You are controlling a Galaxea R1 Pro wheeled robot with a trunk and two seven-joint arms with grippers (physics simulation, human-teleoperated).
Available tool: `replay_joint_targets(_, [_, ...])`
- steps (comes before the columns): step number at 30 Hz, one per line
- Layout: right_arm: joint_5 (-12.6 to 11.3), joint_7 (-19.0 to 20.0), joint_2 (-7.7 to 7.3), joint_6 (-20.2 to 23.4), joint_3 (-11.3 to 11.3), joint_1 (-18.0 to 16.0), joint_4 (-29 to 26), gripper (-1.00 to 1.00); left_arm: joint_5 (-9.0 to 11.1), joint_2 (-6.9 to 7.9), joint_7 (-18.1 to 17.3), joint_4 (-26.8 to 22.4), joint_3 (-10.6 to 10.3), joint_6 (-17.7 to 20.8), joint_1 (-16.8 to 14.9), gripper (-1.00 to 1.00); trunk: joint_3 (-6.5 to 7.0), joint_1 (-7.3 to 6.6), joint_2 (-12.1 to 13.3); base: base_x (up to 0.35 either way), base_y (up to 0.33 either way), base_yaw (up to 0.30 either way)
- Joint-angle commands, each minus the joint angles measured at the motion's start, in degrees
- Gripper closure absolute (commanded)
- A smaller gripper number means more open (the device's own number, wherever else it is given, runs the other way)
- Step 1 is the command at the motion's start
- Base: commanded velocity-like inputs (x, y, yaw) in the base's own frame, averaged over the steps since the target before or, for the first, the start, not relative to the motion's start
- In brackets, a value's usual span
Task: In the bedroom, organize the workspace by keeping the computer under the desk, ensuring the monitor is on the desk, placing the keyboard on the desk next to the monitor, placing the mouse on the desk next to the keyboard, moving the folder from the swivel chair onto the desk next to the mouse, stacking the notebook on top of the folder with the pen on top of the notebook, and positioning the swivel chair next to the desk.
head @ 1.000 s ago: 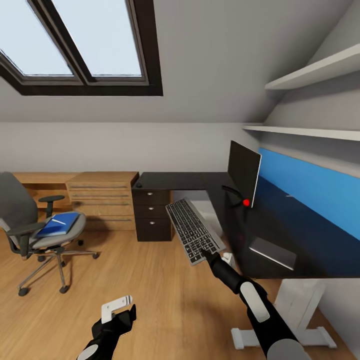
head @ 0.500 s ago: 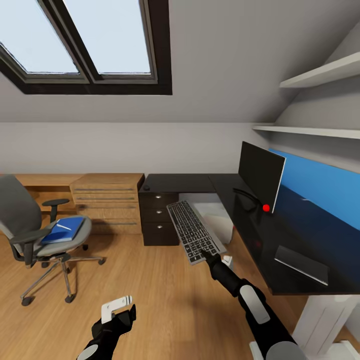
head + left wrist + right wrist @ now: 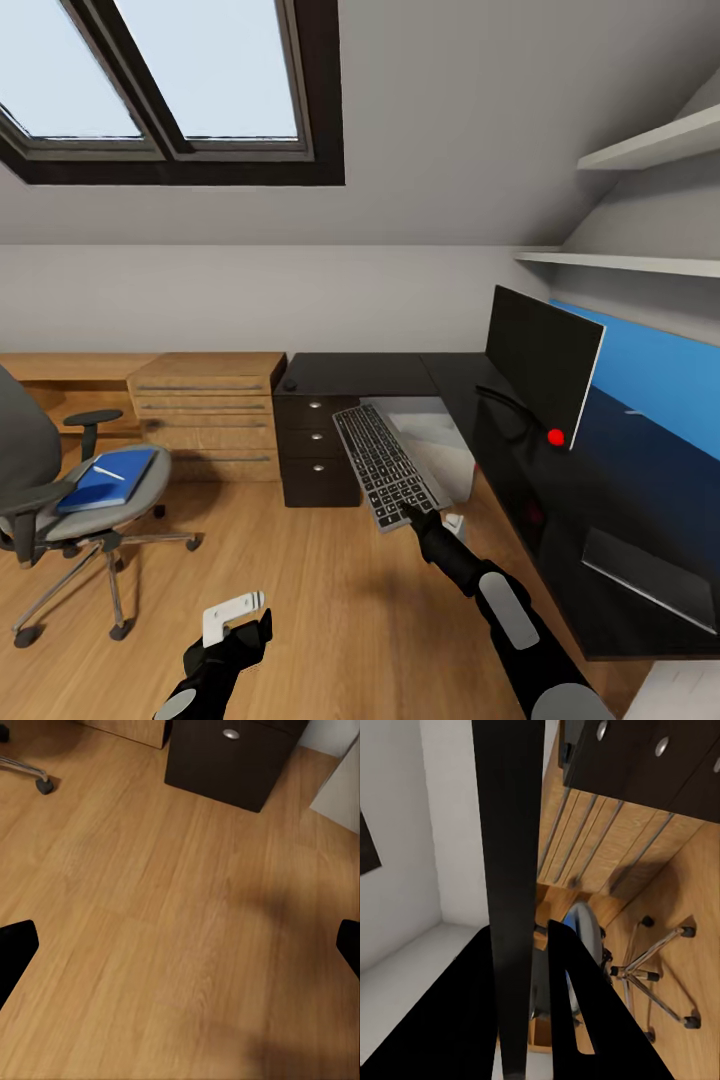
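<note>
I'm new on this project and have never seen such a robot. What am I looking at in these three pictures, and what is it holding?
These are simulator renders of a wheeled robot with two arms. The large picture comes from a camera on its head, looking over both arms into an attic bedroom. The right gripper holds the keyboard by its near end, in the air beside the desk. The monitor stands on the desk, and a flat dark item lies nearer the robot. The folder lies on the swivel chair.

The other two pictures come from cameras at the wrists. The left one looks down at the wood floor between open fingers. The right one looks along the keyboard's edge.
</note>
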Motion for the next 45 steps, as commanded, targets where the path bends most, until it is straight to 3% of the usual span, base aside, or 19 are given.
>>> replay_joint_targets(1, [-0.7, 0.2, 0.06, 0.6, -0.3, 0.0, 0.0, 1.00, 0.4, 0.06, 0.5, -0.1, -0.1, 0.1, 0.0, -1.00, -0.05, 0.03, 0.0, 0.321, 0.000, 0.000])
replay_joint_targets(24, [-0.7, 0.3, 0.06, 0.6, -0.3, 0.0, -0.1, 1.00, 0.4, 0.06, 0.3, -0.1, -0.1, 0.1, 0.0, -1.00, -0.05, 0.03, 0.0, 0.317, 0.000, 0.000])
replay_joint_targets(34, [-0.7, 0.3, -0.02, 0.6, -0.3, 0.0, -0.1, 1.00, 0.5, -0.02, 0.2, -0.1, -0.1, 0.2, 0.0, -1.00, -0.05, 0.03, 0.0, 0.064, 0.000, 0.000])
replay_joint_targets(45, [-0.7, 0.3, -0.10, 0.6, -0.3, 0.0, -0.1, 1.00, 0.5, -0.11, 0.3, -0.1, -0.4, 0.2, 0.0, -1.00, 1.93, -2.38, 4.4, 0.002, 0.000, 0.000])
